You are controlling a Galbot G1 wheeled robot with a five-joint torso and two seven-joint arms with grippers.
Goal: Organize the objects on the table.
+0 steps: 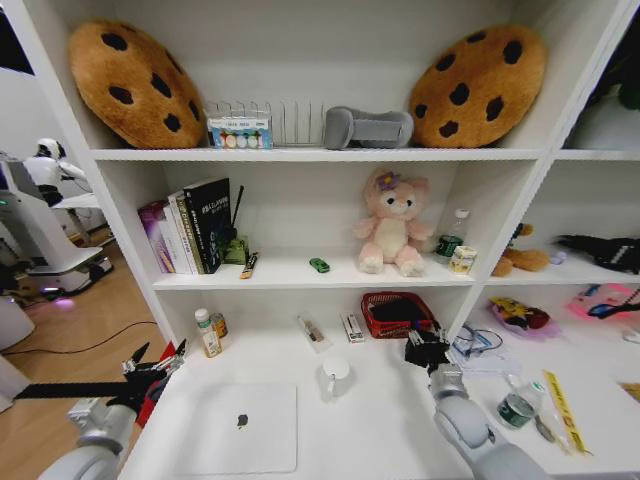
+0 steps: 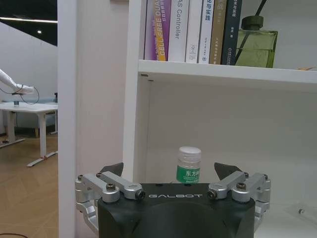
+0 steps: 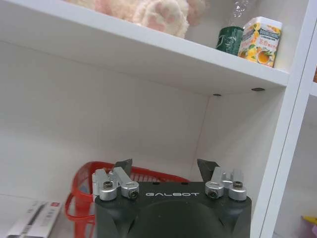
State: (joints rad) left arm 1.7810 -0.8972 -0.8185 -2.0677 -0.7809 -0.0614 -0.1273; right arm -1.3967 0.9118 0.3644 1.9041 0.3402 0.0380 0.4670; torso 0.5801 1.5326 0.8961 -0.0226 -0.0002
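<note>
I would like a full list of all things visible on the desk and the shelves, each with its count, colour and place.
Thin silver laptop: one, closed, on the white desk, front left.
White mug: one, desk centre.
Red wire basket: one, desk rear.
Small white-capped bottle: one, desk rear left.
Tiny green toy car: one, middle shelf.
Upright books: a row, mixed colours, middle shelf left.
Pink plush bear: one, middle shelf.
Brown cookie-shaped cushions: two, top shelf ends.
Left pincer: open, at desk's left edge.
Right pincer: open, before the basket.
</note>
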